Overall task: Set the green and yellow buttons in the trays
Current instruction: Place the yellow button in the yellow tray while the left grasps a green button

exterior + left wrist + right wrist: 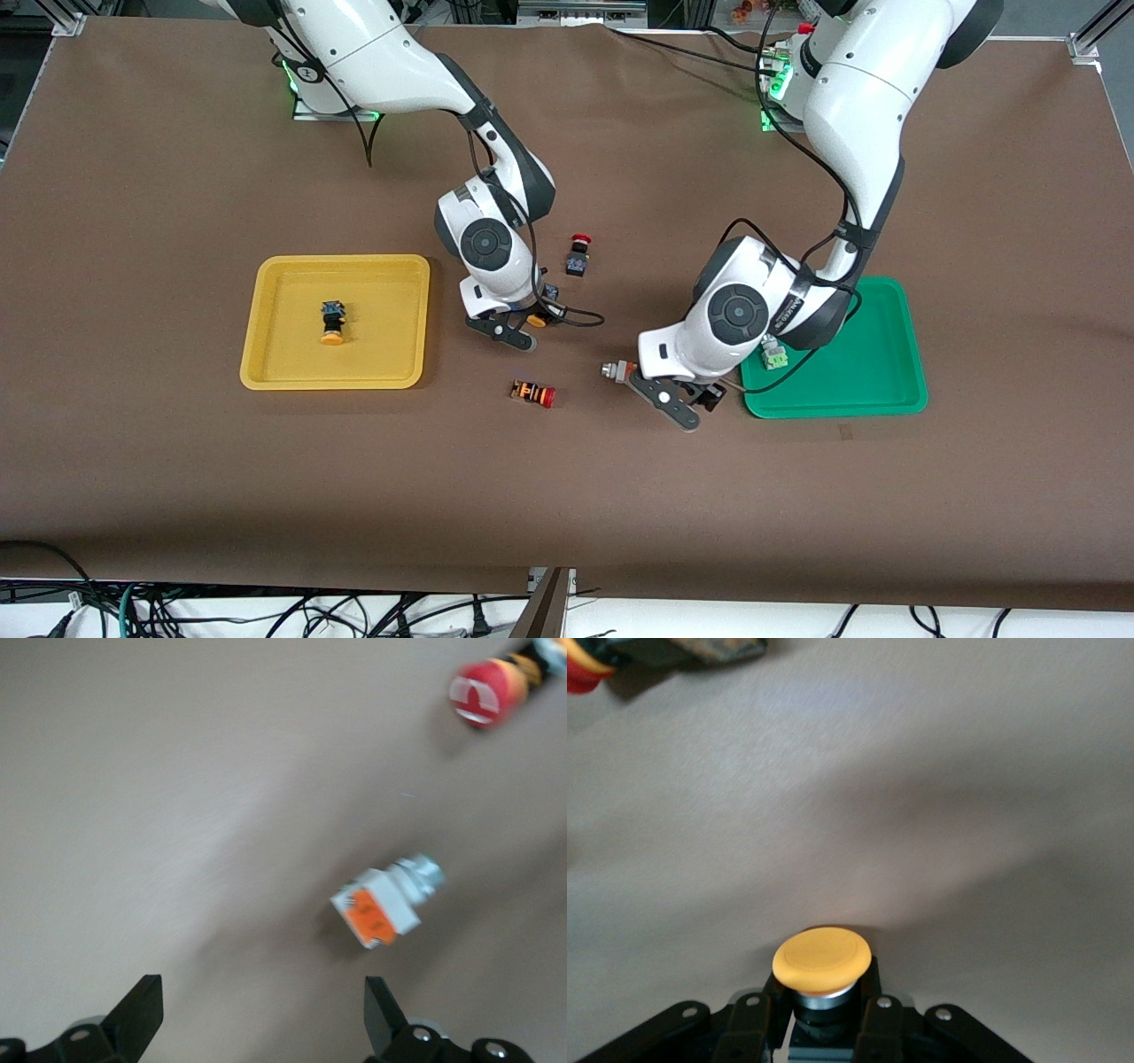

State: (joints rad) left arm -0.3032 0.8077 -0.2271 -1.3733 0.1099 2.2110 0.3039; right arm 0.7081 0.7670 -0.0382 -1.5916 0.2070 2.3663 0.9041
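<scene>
My right gripper (523, 330) is shut on a black-bodied button with a yellow cap (537, 321), low over the cloth beside the yellow tray (266, 292). In the right wrist view the cap (822, 958) sticks out between the fingers (749, 1028). A second yellow-capped button (332, 321) lies in the yellow tray. My left gripper (687, 403) is open and empty beside the green tray (877, 390). A pale grey button (611, 369) lies on the cloth close by it; the left wrist view shows its orange face (372, 914) ahead of the open gripper (263, 1019). Another pale grey button (774, 353) lies in the green tray.
A black button with a red cap (578, 255) stands on the cloth farther from the front camera than my right gripper. An orange-and-black striped button with a red cap (532, 392) lies between the two grippers, nearer the camera; it also shows in the left wrist view (487, 691).
</scene>
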